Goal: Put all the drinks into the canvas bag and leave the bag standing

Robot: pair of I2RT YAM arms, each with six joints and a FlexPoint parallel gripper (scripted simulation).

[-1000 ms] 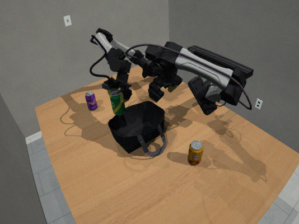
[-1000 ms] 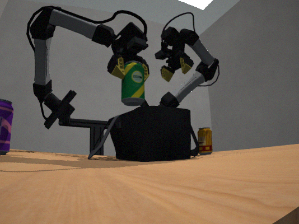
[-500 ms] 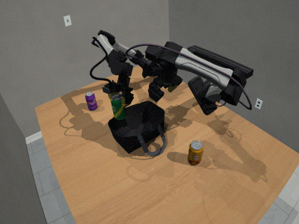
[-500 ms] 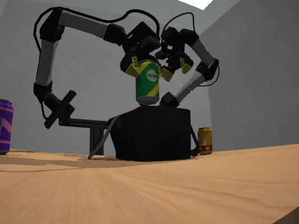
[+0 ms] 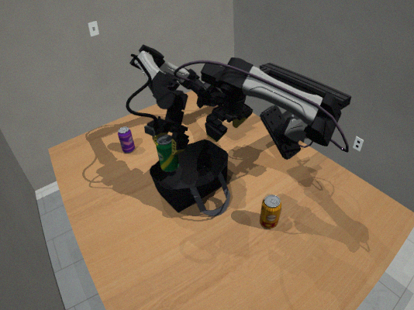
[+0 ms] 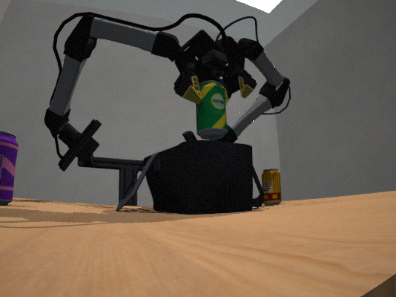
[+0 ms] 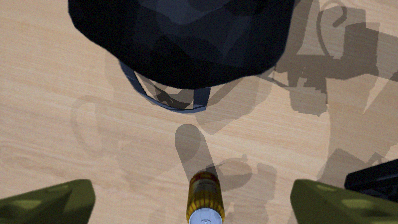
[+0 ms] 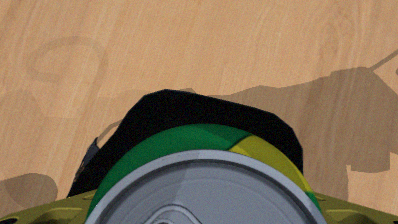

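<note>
green can (image 5: 167,157) (image 6: 211,111) (image 8: 165,139) with yellow bands, purple-and-pink can (image 5: 126,141) (image 6: 7,168), black bag (image 5: 174,195) (image 6: 202,180) (image 7: 185,45) (image 8: 200,109)

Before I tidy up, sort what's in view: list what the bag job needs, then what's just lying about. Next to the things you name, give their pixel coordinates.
Job:
- bag (image 5: 167,193) (image 6: 202,180) (image 7: 200,55) (image 8: 200,107)
- green can (image 5: 167,156) (image 6: 211,114) (image 8: 160,142), in the right pincer (image 5: 166,138) (image 6: 212,97)
- purple can (image 5: 126,142) (image 6: 7,168)
- orange can (image 5: 270,214) (image 6: 271,187) (image 7: 205,195)

Just lying about:
- nothing I can see; the wall plates (image 5: 93,29) (image 5: 358,143) are fixtures

The location is a lab-type robot station: two arms (image 5: 284,92) (image 6: 124,35) share a wood-grain surface (image 5: 155,249) (image 6: 185,254). Plain gray walls (image 5: 174,13) (image 6: 122,90) (one with a white outlet plate (image 5: 358,143)) and a tiled floor (image 5: 74,265) surround it.
</note>
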